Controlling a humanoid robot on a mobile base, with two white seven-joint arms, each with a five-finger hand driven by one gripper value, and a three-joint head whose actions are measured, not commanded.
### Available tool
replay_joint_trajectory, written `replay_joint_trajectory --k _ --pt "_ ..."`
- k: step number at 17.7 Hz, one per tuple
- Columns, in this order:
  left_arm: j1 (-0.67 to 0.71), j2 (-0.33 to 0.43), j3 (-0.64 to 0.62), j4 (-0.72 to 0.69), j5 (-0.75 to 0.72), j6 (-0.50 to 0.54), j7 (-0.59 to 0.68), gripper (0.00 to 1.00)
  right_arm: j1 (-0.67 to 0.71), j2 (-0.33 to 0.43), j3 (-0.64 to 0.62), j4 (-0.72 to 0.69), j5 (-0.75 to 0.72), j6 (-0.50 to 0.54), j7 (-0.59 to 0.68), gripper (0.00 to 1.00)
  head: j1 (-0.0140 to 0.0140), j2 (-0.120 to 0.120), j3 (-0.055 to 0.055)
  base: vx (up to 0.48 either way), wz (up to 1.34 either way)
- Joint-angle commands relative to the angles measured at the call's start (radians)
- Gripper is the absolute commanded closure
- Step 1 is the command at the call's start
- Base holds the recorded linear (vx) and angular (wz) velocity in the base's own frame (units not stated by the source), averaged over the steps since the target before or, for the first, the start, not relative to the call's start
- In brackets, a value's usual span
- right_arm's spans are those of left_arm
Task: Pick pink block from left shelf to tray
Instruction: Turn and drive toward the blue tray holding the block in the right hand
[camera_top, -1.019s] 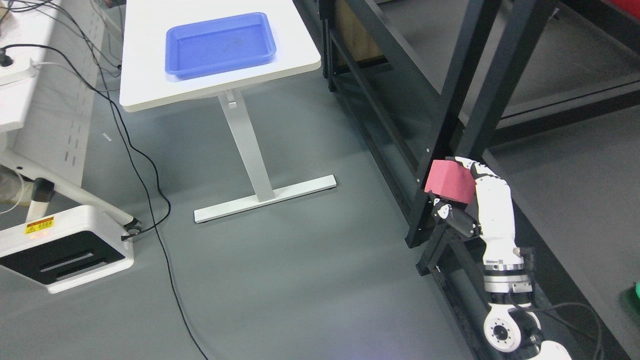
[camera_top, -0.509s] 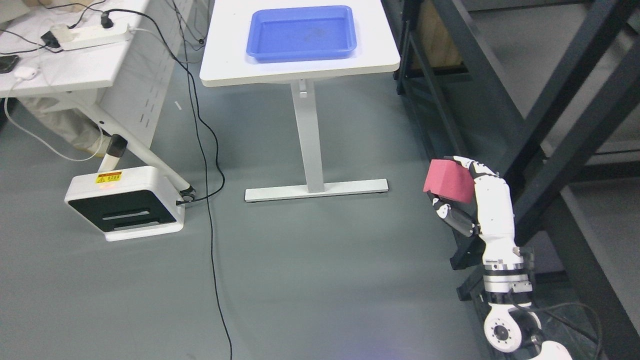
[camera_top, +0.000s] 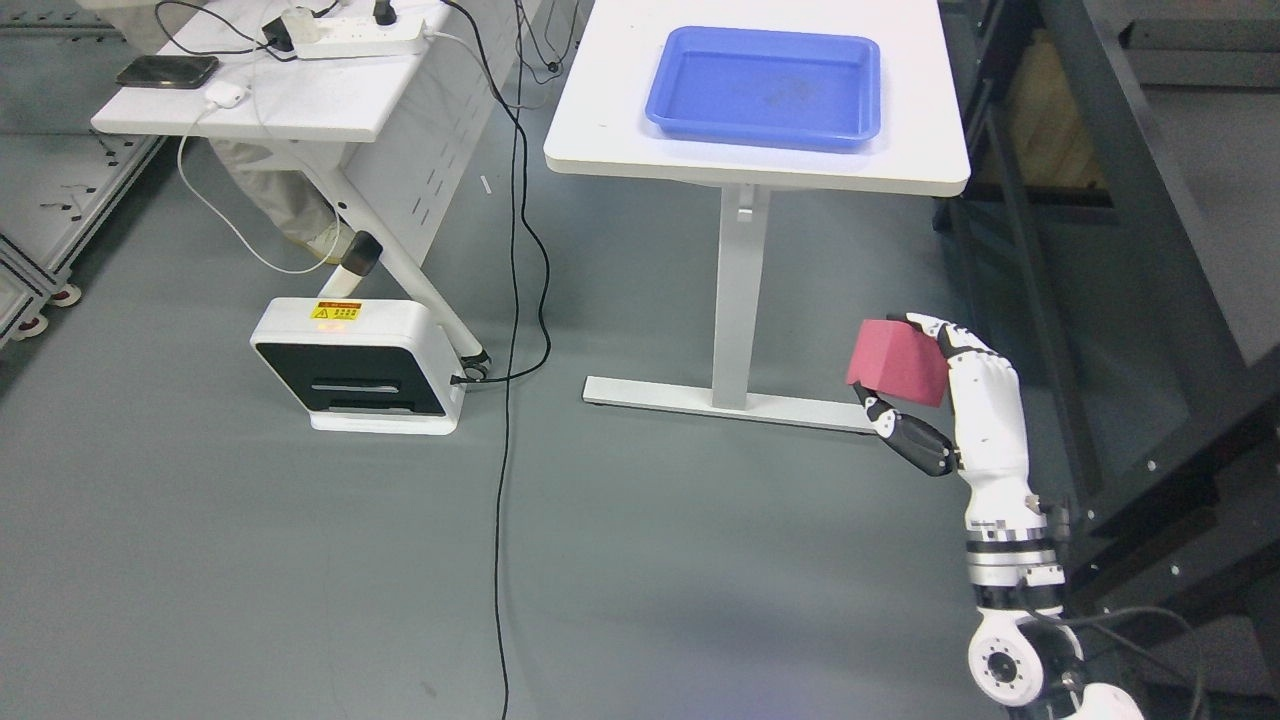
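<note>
The blue tray (camera_top: 765, 88) rests on the white table (camera_top: 620, 130) and holds nothing. The pink block (camera_top: 897, 362), a plain matte wedge-like solid, is grasped in the right hand (camera_top: 955, 405), fingers wrapped over its top, thumb beneath. Open grey floor (camera_top: 650, 560) separates hand from table; the black shelf frame (camera_top: 1130, 250) stands at right.

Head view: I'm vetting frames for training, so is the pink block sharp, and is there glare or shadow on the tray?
Head view: the pink block in the right hand is sharp-edged, without motion blur; the blue tray is evenly lit, with faint smudges inside and only a soft shadow on the white table; the black shelf frame at right stays dark.
</note>
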Motion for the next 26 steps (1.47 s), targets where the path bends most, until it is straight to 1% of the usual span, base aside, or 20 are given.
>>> replay_joint_trajectory --k 1,17,26 --pt "0.020 0.018 0.000 -0.017 0.000 0.000 0.000 0.00 -0.003 0.005 0.002 -0.003 0.000 0.001 0.000 0.96 0.0000 0.000 0.000 0.213 0.25" --pt "0.020 0.018 0.000 -0.017 0.000 0.000 0.000 0.00 -0.010 0.010 0.011 -0.003 0.002 0.001 0.000 0.96 0.0000 0.000 0.000 0.253 0.01" --pt "0.020 0.018 0.000 -0.017 0.000 0.000 0.000 0.00 -0.004 0.008 0.014 -0.003 0.002 -0.002 0.000 0.95 0.0000 0.000 0.000 0.191 -0.04"
